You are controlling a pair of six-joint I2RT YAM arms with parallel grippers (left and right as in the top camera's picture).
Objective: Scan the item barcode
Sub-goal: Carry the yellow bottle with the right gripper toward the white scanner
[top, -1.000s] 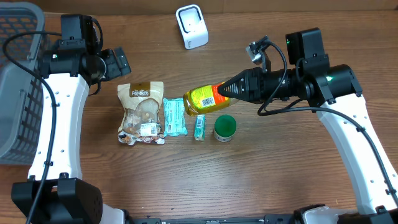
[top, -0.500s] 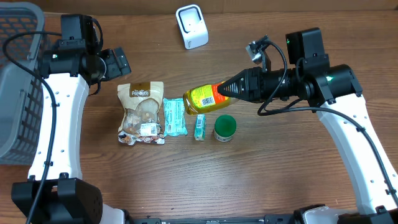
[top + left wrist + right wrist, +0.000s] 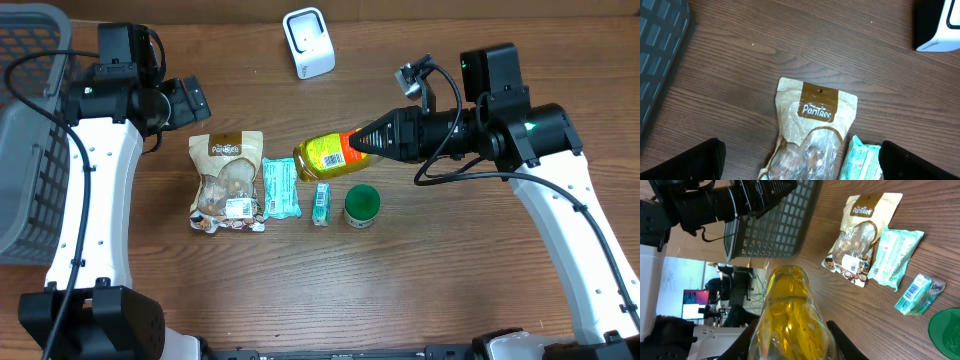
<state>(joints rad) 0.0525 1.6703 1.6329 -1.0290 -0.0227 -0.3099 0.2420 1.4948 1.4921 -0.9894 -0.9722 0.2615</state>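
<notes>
R gripper (image 3: 362, 143) — 2 fingers pinched on neck end of yellow bottle (image 3: 322, 157), bottle approx. horizontal. L gripper (image 3: 192, 100) — jaws spread wide, touching nothing.

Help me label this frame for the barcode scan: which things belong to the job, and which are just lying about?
Job in hand: yellow bottle, clamped in the right gripper; white scanner.

Lying about: PanTree bag; teal packet; small teal pack; green-lidded tub; grey basket.
</notes>
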